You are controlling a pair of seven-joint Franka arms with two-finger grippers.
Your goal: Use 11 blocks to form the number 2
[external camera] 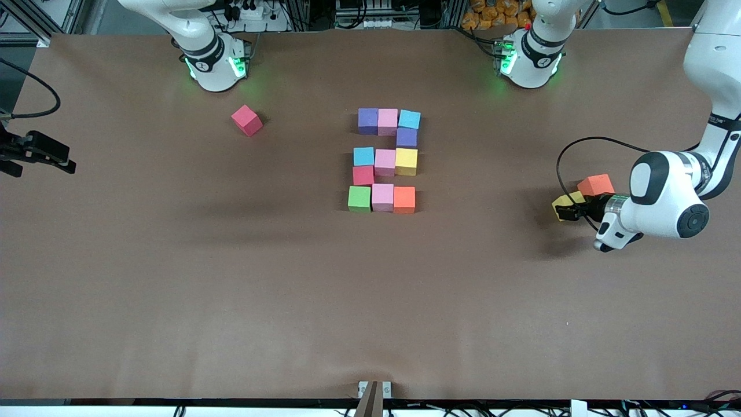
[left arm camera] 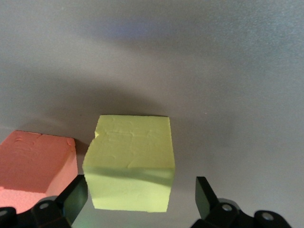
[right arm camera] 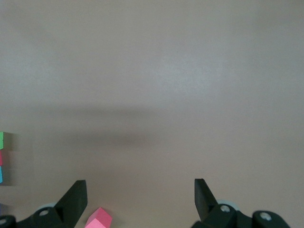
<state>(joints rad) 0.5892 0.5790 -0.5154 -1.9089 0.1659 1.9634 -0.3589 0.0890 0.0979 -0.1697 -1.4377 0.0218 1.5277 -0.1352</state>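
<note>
Fingers (left arm camera: 71, 199) of left gripper (external camera: 570, 212) spread wide astride loose yellow block (left arm camera: 130, 161) near table's left-arm end, nothing held; right gripper (right arm camera: 140, 199) open, idle; foam likely light, squashy — pinch flat side faces; number 2 (external camera: 384, 160) mid-table.

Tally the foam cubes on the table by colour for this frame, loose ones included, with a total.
Pink: 3
Red: 2
Purple: 2
Light blue: 2
Yellow: 2
Orange: 2
Green: 1
Total: 14
</note>
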